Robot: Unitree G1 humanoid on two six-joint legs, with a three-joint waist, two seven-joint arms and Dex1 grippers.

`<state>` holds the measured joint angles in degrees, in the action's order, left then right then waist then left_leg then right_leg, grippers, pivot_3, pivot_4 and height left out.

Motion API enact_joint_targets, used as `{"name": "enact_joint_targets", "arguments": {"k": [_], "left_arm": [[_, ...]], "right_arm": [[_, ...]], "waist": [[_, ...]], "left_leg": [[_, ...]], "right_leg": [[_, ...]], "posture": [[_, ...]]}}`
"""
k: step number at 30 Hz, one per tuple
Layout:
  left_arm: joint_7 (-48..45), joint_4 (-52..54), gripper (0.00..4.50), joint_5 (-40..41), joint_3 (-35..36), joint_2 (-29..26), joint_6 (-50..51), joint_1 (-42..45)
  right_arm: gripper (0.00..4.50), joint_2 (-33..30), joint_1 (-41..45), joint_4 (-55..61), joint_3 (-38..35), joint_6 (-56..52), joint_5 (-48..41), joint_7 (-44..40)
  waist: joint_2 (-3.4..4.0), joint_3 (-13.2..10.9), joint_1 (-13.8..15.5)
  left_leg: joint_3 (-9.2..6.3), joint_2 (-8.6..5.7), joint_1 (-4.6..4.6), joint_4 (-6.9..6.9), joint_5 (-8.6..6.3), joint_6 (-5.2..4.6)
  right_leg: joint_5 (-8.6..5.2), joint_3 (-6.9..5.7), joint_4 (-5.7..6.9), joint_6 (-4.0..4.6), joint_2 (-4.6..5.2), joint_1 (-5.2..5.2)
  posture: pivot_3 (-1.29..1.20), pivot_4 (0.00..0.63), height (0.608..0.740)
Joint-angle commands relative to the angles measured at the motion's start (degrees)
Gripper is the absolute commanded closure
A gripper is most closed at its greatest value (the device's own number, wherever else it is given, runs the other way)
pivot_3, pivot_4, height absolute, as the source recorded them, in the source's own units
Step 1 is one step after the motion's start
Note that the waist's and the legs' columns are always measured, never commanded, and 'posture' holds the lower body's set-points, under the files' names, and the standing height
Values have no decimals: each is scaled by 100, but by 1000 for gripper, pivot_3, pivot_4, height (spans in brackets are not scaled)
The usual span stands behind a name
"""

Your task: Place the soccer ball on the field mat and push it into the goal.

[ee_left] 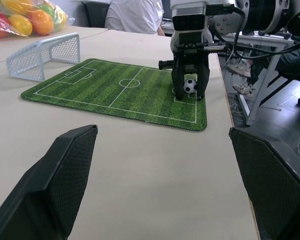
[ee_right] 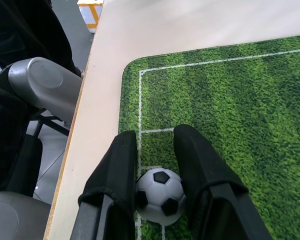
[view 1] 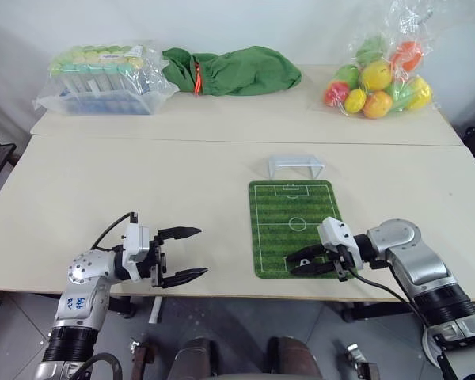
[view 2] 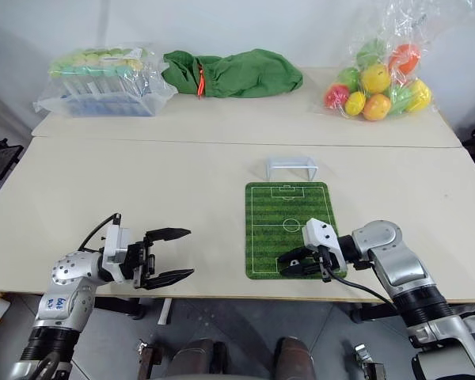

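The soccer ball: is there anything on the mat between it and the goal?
Nothing visible. The soccer ball sits between the right gripper's fingers at the field mat's near end; the green stretch up to the goal is bare.

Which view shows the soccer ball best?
The right wrist view: the soccer ball sits large between the right hand's fingers. The left wrist view shows it small, on the field mat; in the head views the hand hides most of it.

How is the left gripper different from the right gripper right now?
The left gripper is open wide with nothing between its fingers, while the right gripper is shut on the soccer ball. The left gripper hangs over bare table; the right gripper sits low over the near end of the field mat. Both have two black fingers and point toward each other.
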<state>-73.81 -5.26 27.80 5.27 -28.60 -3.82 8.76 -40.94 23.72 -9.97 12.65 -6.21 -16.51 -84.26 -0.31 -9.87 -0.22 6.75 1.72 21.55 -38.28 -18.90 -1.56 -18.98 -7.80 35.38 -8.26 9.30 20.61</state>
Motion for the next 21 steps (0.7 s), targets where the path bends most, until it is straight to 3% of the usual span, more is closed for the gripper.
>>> {"name": "enact_joint_targets", "arguments": {"k": [1, 15, 21], "left_arm": [[16, 61, 0, 87, 76, -41, -63, 41], [55, 1, 0, 65, 69, -39, -71, 128], [68, -39, 0, 55, 66, -24, -84, 154]], "right_arm": [[3646, -20, -37, -125, -67, 63, 75, 17], [3646, -35, -37, -101, -47, 91, 6, -41], [1763, -31, -51, -34, -67, 80, -6, -9]], "waist": [[0, 0, -1], [0, 0, -1], [0, 0, -1]], "left_leg": [[0, 0, 0, 0, 0, 0], [0, 0, -1, -10, 0, 0], [0, 1, -1, -11, 0, 0]], "right_leg": [[0, 0, 0, 0, 0, 0], [0, 1, 5, 0, 0, -2], [0, 1, 6, 0, 1, -2]], "posture": [[0, 150, 740], [0, 150, 740], [0, 150, 740]]}}
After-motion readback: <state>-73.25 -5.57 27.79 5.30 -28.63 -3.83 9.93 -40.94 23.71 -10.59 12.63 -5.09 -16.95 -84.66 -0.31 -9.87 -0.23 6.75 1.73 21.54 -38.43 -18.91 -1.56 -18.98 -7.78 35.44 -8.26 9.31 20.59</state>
